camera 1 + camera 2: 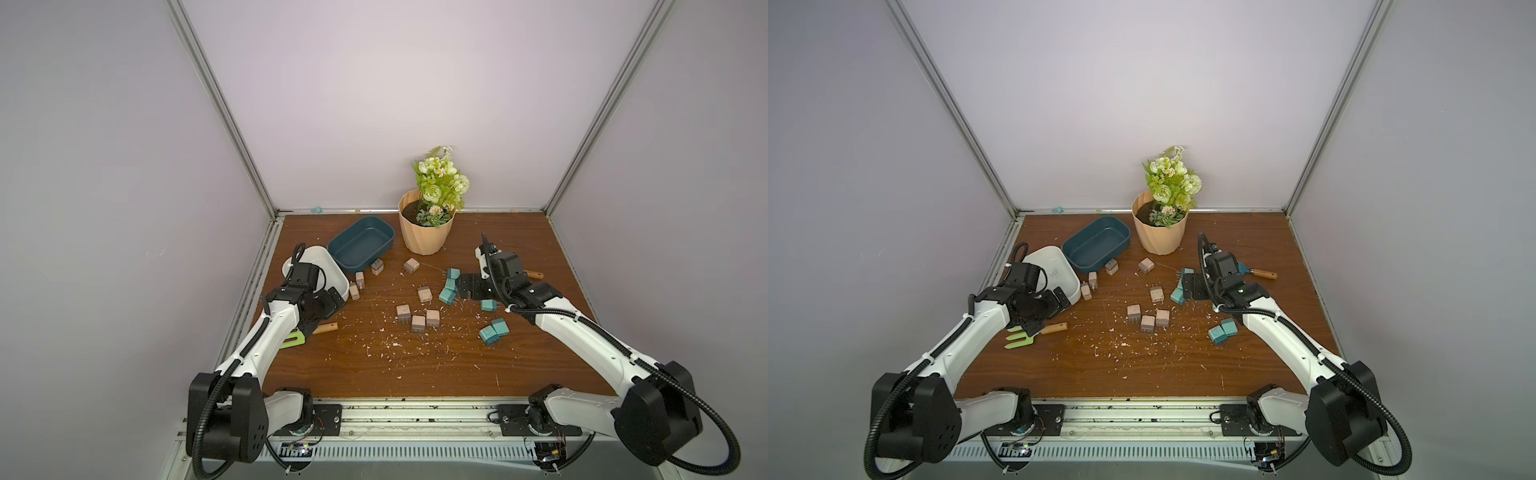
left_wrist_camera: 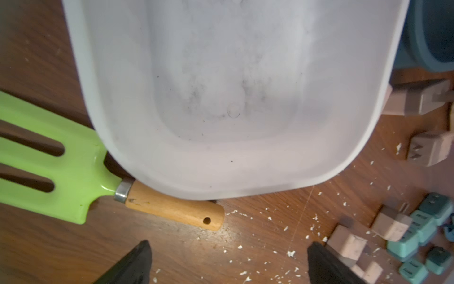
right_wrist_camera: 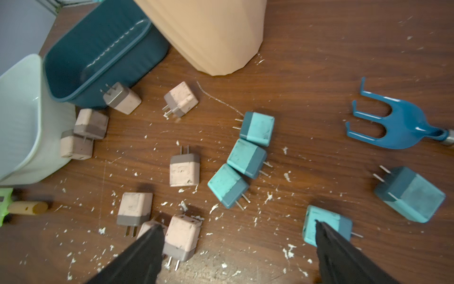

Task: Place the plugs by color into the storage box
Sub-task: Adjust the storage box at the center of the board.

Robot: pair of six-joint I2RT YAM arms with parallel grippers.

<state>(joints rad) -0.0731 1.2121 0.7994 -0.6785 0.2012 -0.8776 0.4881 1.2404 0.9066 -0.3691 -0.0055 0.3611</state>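
Our right claw (image 3: 238,227) stands wide and holds nothing. It hovers over the teal plugs (image 3: 247,157). In the right wrist view one finger overlaps the nearest teal plug (image 3: 336,218), which lies on the surface (image 3: 319,73), though we cannot tell whether it touches. Our left claw (image 2: 228,246) is likewise wide and empty, poised at the near end of the white tray (image 2: 221,177).

We judge that sorting has not begun: every plug we can see lies on the surface, so the step in hand is the first pick. The teal ones gather near the right claw, three of them touching in a row. The beige-pink plugs (image 3: 184,172) are scattered across the middle, with a few just beside the trays.

As we read it, the next move calls for the right claw to settle over one teal body and close across its flat sides, not the prongs, without dragging a neighbour. It must then cross to the dark teal tray (image 3: 98,44), keeping clear of the flower pot (image 3: 208,32).

The white tray shows a bare, smudged floor, and the dark teal tray also looks empty. We assume teal goes in the dark tray and beige-pink in the white. A green fork (image 2: 61,159) lies just beside the white tray and a blue fork (image 3: 393,125) lies beyond the right claw; neither belongs in a tray.
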